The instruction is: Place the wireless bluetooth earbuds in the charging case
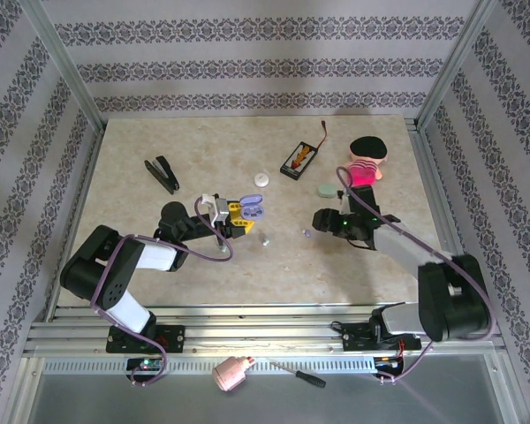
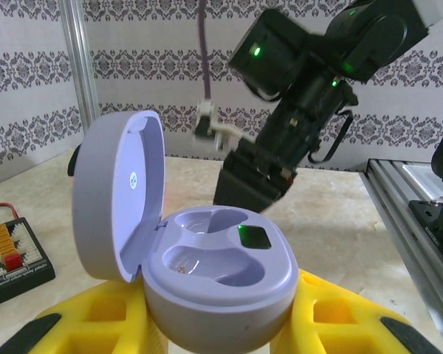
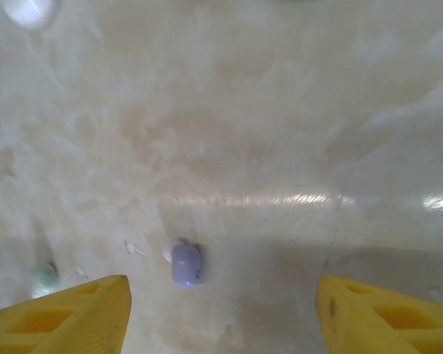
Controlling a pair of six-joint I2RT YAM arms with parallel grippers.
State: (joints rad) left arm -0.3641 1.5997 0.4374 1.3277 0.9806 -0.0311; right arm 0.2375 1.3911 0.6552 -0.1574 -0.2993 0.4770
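Left pincer (image 1: pixel 240 215) pinching smooth lavender oval case (image 2: pixel 218 273); right pincer (image 3: pixel 221 317) spread above bean-like earbud (image 3: pixel 185 265).

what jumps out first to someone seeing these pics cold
The lavender charging case, lid swung open and both wells empty, sits clamped in the yellow fingers of the left gripper. A tiny lavender earbud lies on the table just ahead of the open right gripper. A pink-and-black plush doll sits far right.

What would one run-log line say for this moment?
left gripper: shut on open, empty lavender charging case | right gripper: open over lavender earbud
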